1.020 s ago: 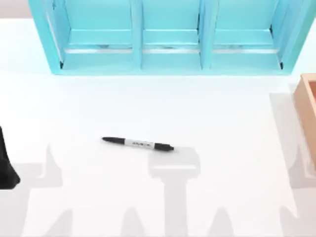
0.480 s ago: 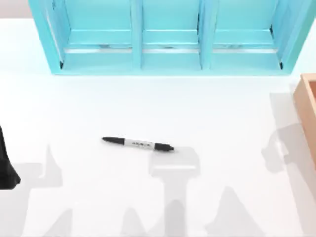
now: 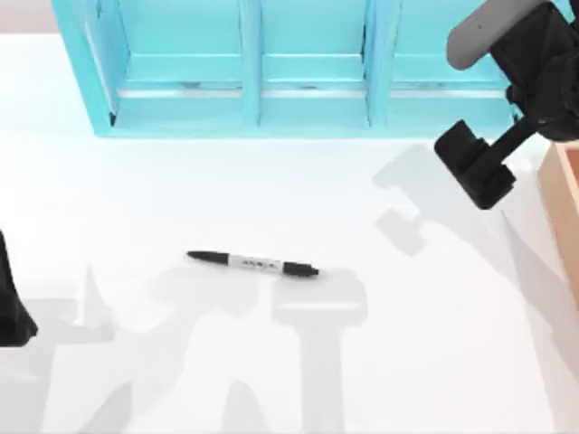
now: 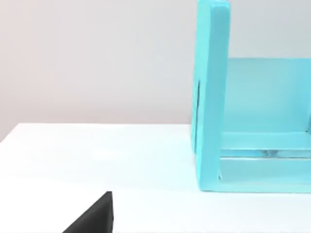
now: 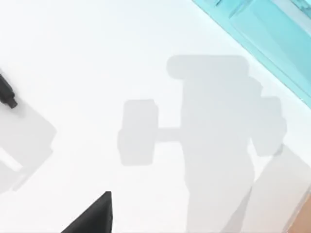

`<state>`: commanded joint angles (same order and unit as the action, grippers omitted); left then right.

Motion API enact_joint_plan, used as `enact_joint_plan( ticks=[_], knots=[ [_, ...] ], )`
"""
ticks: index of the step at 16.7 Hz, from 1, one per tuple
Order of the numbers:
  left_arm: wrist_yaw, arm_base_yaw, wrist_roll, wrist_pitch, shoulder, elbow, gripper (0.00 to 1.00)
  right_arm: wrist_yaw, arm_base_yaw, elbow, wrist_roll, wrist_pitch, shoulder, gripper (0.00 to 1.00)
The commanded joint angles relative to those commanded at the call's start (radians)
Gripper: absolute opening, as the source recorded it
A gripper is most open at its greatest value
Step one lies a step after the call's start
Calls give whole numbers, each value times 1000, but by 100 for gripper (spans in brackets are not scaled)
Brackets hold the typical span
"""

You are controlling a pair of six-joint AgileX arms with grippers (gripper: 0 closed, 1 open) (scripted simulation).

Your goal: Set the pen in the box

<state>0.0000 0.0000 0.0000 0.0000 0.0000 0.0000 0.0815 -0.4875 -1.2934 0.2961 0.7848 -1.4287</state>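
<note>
Jaws on right gripper (image 3: 477, 174)? Can't tell; it's up high, well apart from pen (image 3: 253, 263) lying flat, box (image 3: 563, 194) beside it.

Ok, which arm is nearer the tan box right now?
Right. The right arm hangs just beside the box at the table's right edge; the left arm sits parked at the far left edge.

Bright, even light floods the white worktop (image 3: 271, 199). Soft grey shadows of the arms fall across it, right and near. Edges look faintly soft.
</note>
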Motion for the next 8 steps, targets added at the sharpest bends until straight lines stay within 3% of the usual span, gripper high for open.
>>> enact_joint_plan(
  ticks=[8],
  knots=[
    [0,0,0,0,0,0,100,50,-245,-695,155,363,-703,100]
  ],
)
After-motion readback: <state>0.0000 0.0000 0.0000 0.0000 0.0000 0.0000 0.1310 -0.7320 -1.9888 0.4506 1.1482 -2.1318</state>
